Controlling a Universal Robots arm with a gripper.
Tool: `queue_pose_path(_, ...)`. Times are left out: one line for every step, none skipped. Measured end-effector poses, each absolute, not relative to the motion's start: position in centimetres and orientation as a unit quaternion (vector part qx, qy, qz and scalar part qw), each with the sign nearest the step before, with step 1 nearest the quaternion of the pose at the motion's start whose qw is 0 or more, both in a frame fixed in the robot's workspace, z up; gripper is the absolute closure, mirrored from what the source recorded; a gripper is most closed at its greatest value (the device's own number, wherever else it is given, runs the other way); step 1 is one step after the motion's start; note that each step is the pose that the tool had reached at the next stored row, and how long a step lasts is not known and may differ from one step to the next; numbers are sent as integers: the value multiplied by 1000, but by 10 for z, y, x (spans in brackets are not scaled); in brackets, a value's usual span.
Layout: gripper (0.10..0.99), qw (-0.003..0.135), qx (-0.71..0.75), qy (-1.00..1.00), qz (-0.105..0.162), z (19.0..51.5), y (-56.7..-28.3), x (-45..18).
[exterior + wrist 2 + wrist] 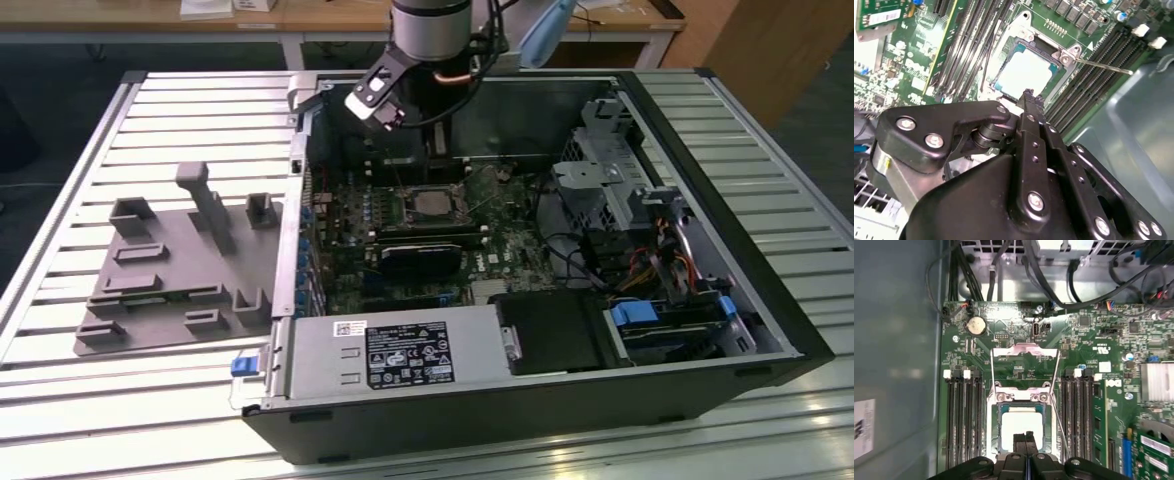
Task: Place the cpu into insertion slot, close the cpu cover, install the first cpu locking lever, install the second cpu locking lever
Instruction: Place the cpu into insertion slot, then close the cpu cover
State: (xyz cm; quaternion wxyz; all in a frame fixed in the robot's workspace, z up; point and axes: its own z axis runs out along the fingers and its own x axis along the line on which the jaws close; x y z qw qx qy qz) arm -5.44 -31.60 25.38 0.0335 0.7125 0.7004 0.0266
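The cpu (1021, 426) lies flat in the insertion slot (995, 426), its pale metal top showing in both wrist views (1026, 74). The cpu cover (1025, 348) is swung open, a thin silver frame reaching away from the socket over the green board. One thin locking lever (1104, 65) sticks out free from the socket's corner and is also seen beside the socket (1061, 426). My gripper (1026, 436) is shut with nothing between its black fingers, and hovers over the chip's near edge (1029, 95). In the exterior view the gripper (435, 152) hangs above the socket (430, 205).
Long black memory slots (962, 420) flank the socket on both sides. A black card (424, 256) lies just in front of it, then a power supply (387, 350). Drive cages and cables (627, 190) fill the exterior view's right. A grey fixture (174, 270) sits outside the case.
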Motion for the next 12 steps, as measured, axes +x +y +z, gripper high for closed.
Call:
queue_pose_path(984,34,712,700,27,257,-316,-54)
queue_pose_path(984,34,712,700,27,259,-316,-54)
queue_pose_path(984,34,712,700,27,262,-316,-54)
queue_pose_path(984,34,712,700,27,264,-316,-54)
queue_pose_path(984,34,712,700,27,265,-316,-54)
queue_pose_path(984,34,712,700,27,265,-316,-54)
queue_pose_path(984,34,712,700,27,265,-316,-54)
queue_pose_path(984,34,712,700,27,265,-316,-54)
queue_pose_path(984,34,712,700,27,265,-316,-54)
queue_pose_path(984,34,712,700,27,265,-316,-54)
queue_pose_path(984,34,712,700,27,265,-316,-54)
queue_pose_path(984,34,712,700,27,265,-316,-54)
